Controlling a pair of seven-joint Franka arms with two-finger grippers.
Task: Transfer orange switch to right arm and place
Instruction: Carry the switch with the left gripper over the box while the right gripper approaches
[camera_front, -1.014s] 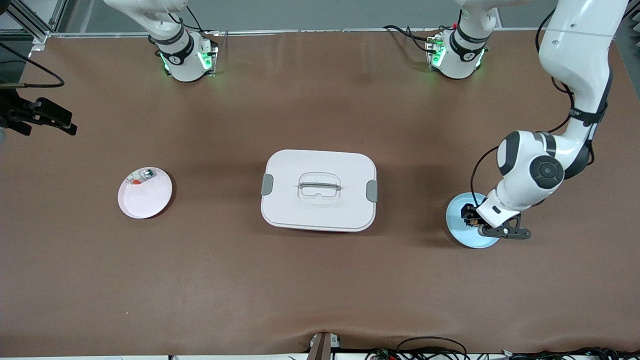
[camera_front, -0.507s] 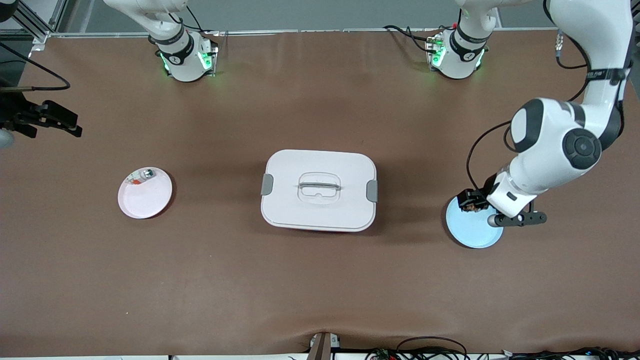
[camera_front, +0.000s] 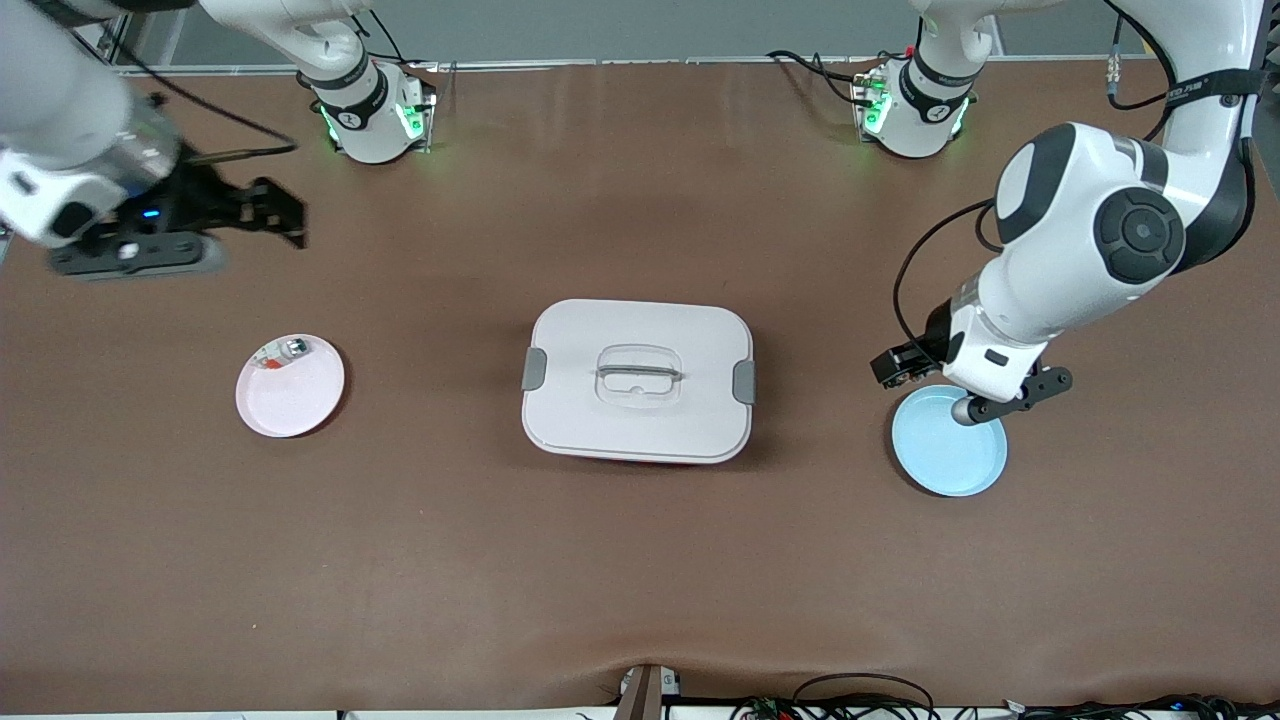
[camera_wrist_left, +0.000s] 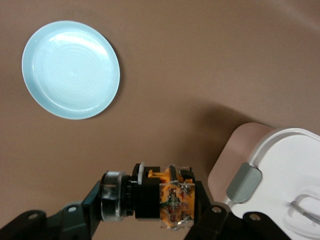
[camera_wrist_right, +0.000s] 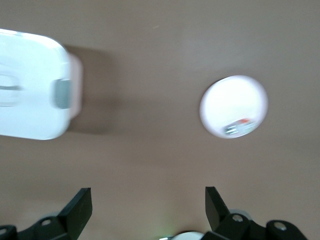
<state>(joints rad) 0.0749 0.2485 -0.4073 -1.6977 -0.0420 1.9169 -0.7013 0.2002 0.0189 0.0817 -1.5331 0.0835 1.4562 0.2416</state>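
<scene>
orange-banded and blocky, the orange switch (camera_wrist_left: 165, 199) sits clamped in the left gripper (camera_wrist_left: 150, 210), up in the air high over the table beside the smooth round pale blue plate (camera_wrist_left: 71, 69), near the white lidded box (camera_front: 638, 380). the right gripper (camera_front: 262, 212) hangs wide and empty, above the glossy pink plate (camera_front: 300, 398); its small pale piece (camera_front: 283, 352) is hard to make out.

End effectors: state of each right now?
Left end effector: shut on the orange switch, up over the table beside the blue plate.
Right end effector: open, holding nothing, over the table above the pink plate.
</scene>
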